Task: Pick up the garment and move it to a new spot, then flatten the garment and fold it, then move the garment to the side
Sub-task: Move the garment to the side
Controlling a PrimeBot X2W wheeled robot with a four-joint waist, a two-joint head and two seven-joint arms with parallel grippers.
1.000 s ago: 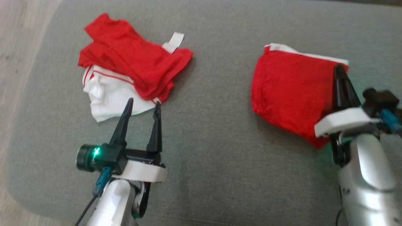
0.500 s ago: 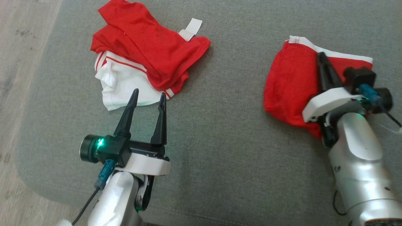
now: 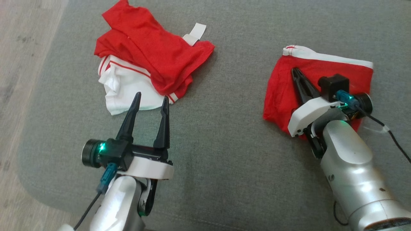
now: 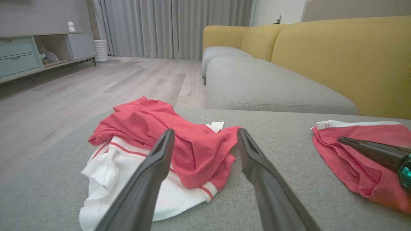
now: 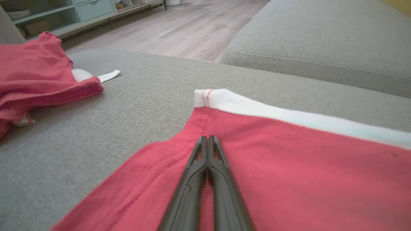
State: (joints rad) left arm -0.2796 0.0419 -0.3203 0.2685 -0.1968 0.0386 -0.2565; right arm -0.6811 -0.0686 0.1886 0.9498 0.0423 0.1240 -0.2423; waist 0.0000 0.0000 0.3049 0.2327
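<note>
- Grey woven cushion (image 3: 224,134) spreads before us.
- Folded red garment (image 3: 279,93), white-banded, lies flat at three o'clock.
- Our right gripper (image 3: 293,70), fingers pressed together, rests on it.
- Our left gripper (image 3: 151,96) gapes empty near crumpled red-and-white clothes (image 3: 151,54), eleven o'clock.

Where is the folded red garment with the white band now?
The folded garment lies at the head view's right on the grey cushion, under the shut right tool.
</note>
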